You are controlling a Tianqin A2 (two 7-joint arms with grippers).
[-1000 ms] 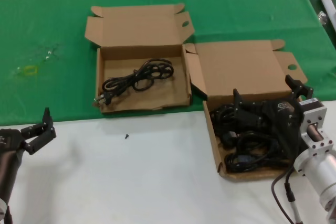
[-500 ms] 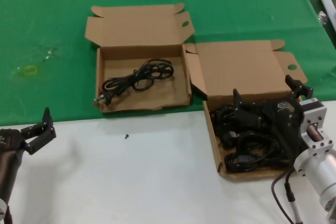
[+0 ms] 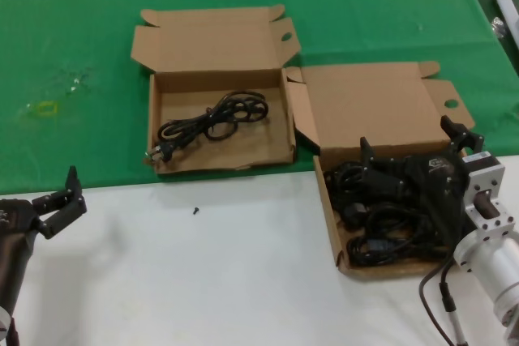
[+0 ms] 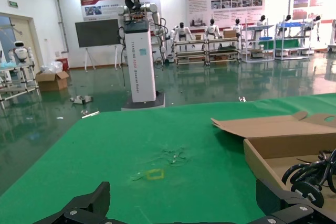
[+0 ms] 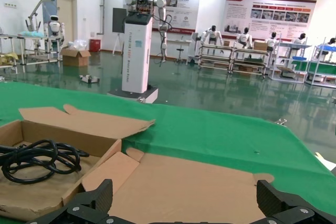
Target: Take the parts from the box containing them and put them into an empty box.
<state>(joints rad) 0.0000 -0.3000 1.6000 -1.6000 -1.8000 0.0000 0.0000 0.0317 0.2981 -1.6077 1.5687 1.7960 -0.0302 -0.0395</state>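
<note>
Green cloth behind; right pincer (image 3: pixel 405 155) spread wide over cords (image 3: pixel 381 220); left pincer (image 3: pixel 61 200) parked, apart.

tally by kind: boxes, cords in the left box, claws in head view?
Boxes: 2, left box and right box.
Cords in left box: 1, black cord bundle.
Claws: 2, left claw and right claw.
Total: 5.
</note>
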